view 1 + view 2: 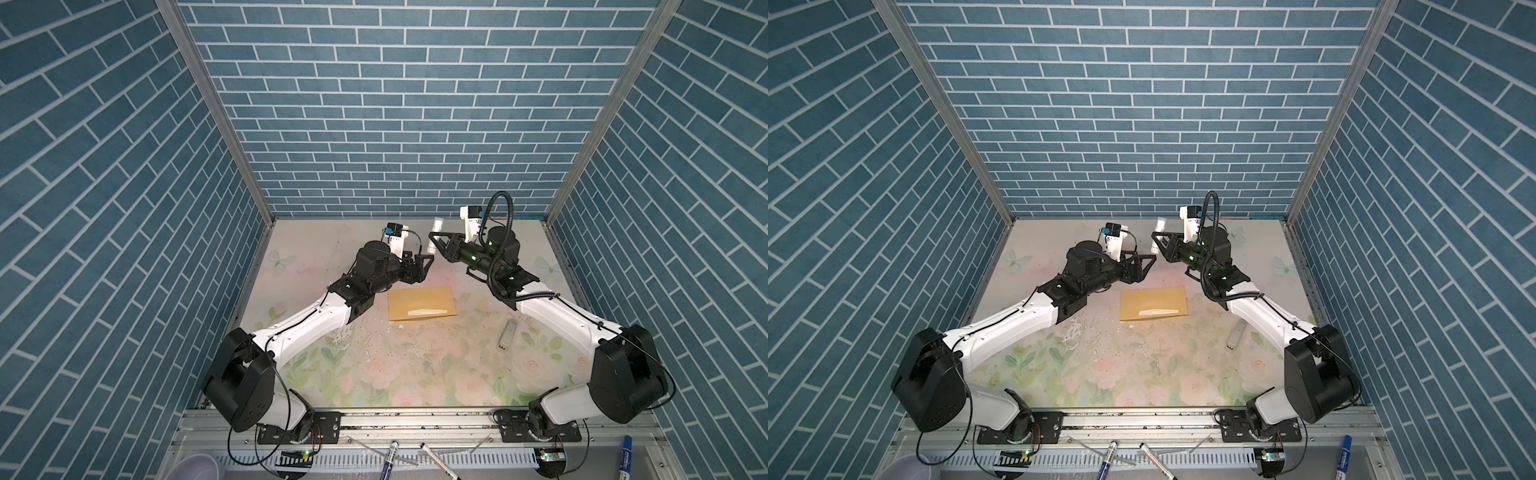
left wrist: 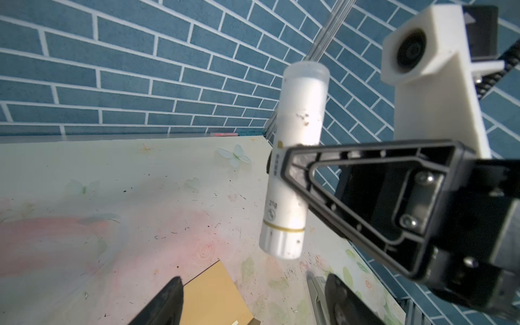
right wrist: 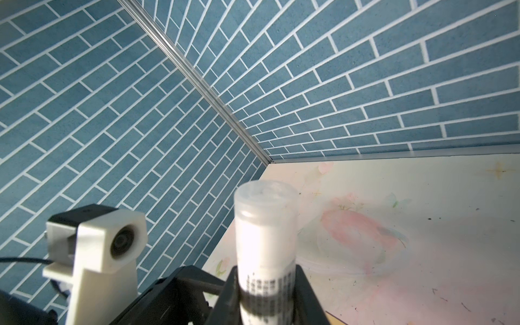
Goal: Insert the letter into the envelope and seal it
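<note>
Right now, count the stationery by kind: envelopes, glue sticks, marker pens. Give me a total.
Envelope: 1
Glue stick: 1
Marker pens: 3
Total: 5

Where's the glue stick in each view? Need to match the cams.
In a top view: glue stick upright, far centre, just right of the middle.
In a top view: glue stick upright, far centre, at the middle.
Left wrist: right of centre, nearly upright.
Right wrist: bottom centre, close and blurred.
Shared landmark: the right hand clamped around the stick, in all four views.
</note>
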You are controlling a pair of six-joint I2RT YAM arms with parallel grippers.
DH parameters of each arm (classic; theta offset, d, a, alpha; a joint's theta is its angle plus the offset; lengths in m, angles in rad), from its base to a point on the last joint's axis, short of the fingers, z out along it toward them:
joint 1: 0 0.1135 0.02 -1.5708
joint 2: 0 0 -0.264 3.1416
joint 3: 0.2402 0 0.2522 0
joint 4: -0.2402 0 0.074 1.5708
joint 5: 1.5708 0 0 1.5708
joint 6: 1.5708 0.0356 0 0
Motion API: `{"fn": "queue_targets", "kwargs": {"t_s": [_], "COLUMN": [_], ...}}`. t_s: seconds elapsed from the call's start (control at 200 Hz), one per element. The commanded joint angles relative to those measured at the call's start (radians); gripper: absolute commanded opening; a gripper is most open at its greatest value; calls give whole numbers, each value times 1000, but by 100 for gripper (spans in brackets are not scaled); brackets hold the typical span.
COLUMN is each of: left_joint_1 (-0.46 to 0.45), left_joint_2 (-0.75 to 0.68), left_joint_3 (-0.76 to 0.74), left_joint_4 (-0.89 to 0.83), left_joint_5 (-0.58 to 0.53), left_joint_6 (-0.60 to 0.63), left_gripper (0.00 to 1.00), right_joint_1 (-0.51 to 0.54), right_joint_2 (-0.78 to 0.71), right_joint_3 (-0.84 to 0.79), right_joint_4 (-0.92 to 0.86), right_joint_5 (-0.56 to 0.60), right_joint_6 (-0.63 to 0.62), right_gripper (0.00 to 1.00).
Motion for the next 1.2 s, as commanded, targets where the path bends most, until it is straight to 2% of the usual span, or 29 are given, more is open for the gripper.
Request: {"fn": "queue_targets", "kwargs": {"t_s": [0.0,0.66,1.005,1.195], "left_joint_1": [9,19,24,24], "left_joint_2": [2,39,34,29], "left_joint_3": [5,6,-7,-10], "left_joint_4": [21,58,53,25], "left_joint_5": [15,52,46,27], "left_joint_6": [-4,-36,-29,16], "left_gripper": [77,48,20,6], "right_joint_1": [18,95,106,106], "right_joint_2": [-22,23,38,33], "right_joint_3": [-33,-9,-10,-5], "right_joint_4": [50,53,51,38], "right_joint_5": [6,10,12,11], "right_joint_6": [31,32,26,18], "right_gripper": [0,0,0,0]}}
